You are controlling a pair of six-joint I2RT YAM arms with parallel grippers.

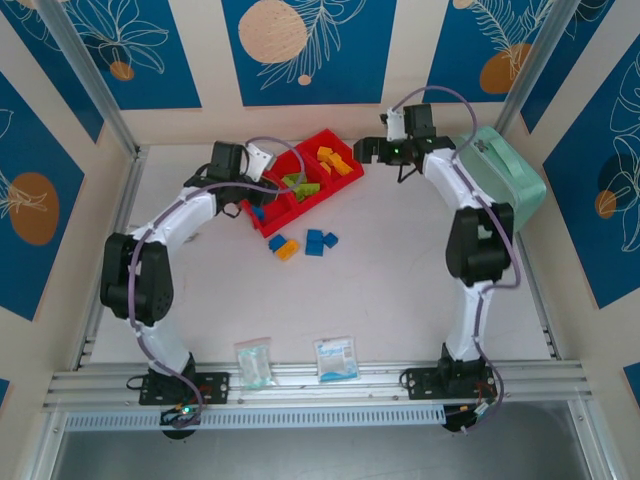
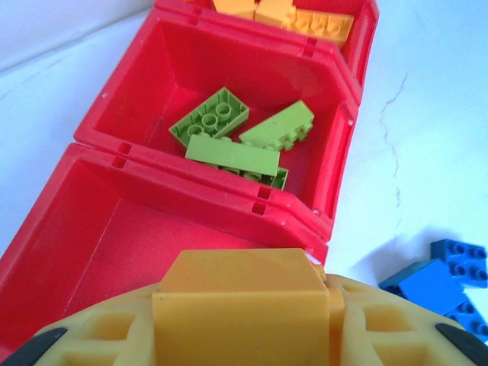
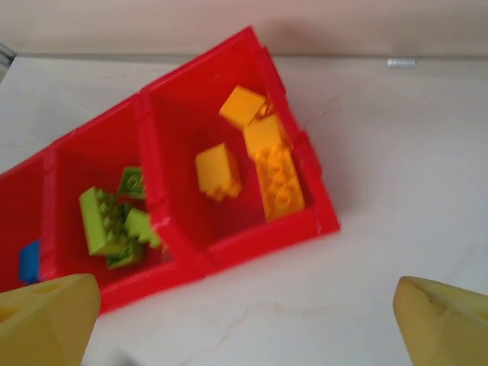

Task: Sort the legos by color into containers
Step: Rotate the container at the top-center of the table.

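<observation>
jaws of the left gripper (image 2: 240,347) appeared pressed on an orange-yellow brick (image 2: 238,293), poised above the near compartment (image 2: 84,229) of the red tray (image 2: 200,181). the tray's long axis ran straight away from these jaws. green bricks (image 2: 229,141) lay in the middle compartment (image 2: 152,84), and the orange-yellow bricks (image 3: 263,164) lay in the end compartment (image 3: 229,225) beyond it. on this evidence, the gripped brick required carriage along that axis, past the green bricks, to the far end. loose blue bricks (image 2: 438,282) lay on the table (image 2: 427,114) just right of the tray. jaws of the right gripper (image 3: 244,328) stood spread wide and empty, just beside the orange-yellow end, so the right arm was the nearer to that compartment.
</observation>
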